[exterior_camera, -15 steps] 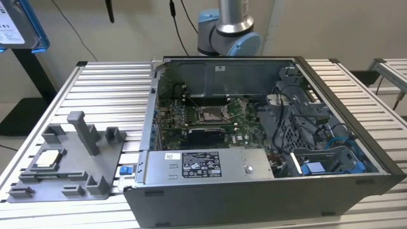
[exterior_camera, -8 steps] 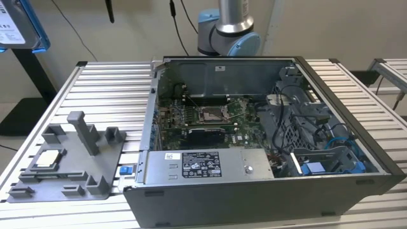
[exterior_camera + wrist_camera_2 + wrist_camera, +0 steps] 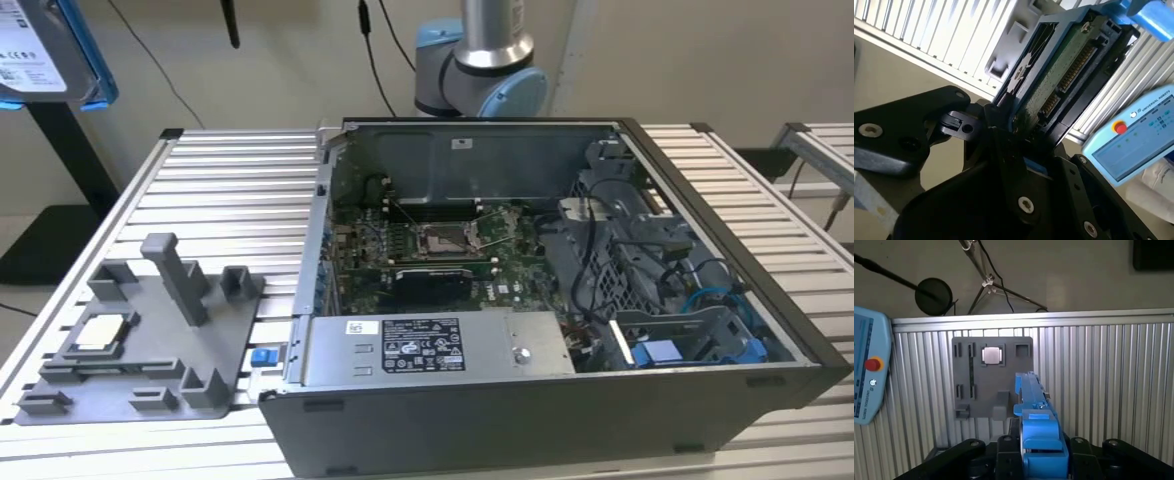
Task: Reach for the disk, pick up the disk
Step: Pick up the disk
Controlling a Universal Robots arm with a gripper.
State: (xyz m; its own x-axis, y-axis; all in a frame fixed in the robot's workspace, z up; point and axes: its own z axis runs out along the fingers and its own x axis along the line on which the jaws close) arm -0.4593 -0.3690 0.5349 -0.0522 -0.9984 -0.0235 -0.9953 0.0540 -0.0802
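Disk (image 3: 1059,65), flat, blue plastic frame, green circuit-board underside, clamped edge-on in black gripper (image 3: 1041,447), above ribbed table (image 3: 1104,370)

arm (image 3: 491,25): plain silver tube, fat grey joint (image 3: 461,75) below it, light blue round caps (image 3: 518,97) on the joint ends. gripper (image 3: 1014,122): all matte black plastic-looking stuff, chunky flat links (image 3: 899,140) w/ rounded corners, shiny silver screws (image 3: 1025,203) at pivots. first wrist view: same black links, round bosses (image 3: 971,445) on top.
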